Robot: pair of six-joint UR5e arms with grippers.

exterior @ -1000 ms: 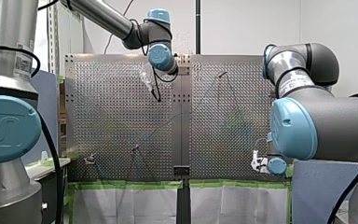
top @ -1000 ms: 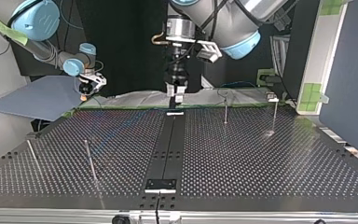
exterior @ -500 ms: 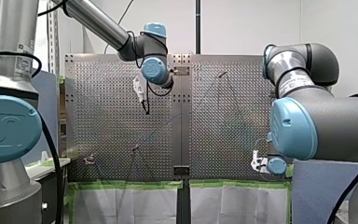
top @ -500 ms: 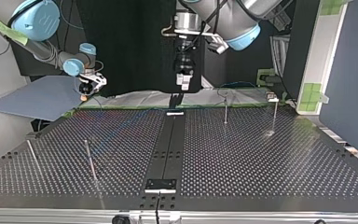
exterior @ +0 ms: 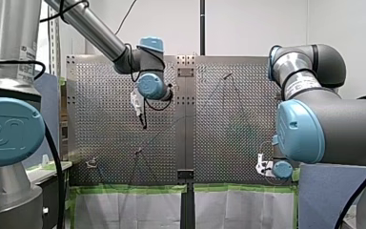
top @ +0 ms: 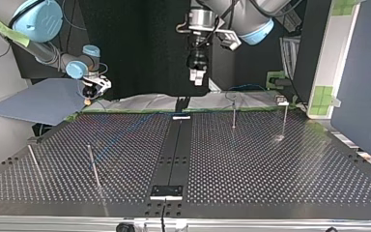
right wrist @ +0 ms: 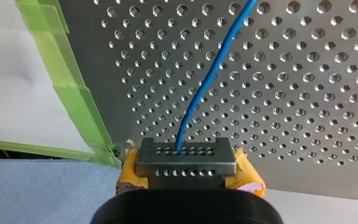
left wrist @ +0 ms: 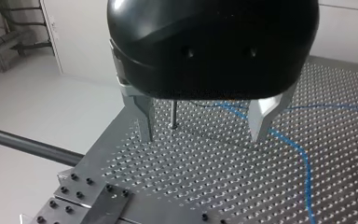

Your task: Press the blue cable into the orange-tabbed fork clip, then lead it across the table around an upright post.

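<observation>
The blue cable [right wrist: 214,60] runs over the perforated plate into my right gripper [right wrist: 182,154], which is shut on it, yellow pads showing at both sides. That gripper [top: 92,92] sits at the table's far edge, at the top view's left. My left gripper [left wrist: 203,135] hangs open above the plate, its metal fingers [left wrist: 142,116] empty. A thin upright post [left wrist: 173,114] stands ahead between them, and the cable [left wrist: 303,158] passes under the far finger. A small clip [top: 281,101] stands at the top view's back right; its tab colour does not show.
Thin upright posts [top: 234,116] [top: 94,166] [top: 33,162] stand on the plate. A black strip [top: 174,154] runs down its middle. Green tape [right wrist: 74,93] lines the table edge. A blue-grey board [top: 38,104] lies beside my right gripper.
My left gripper has lifted away from the plate and drifted toward the front view's left and lower part, staying open. The right arm and the cable have not moved.
</observation>
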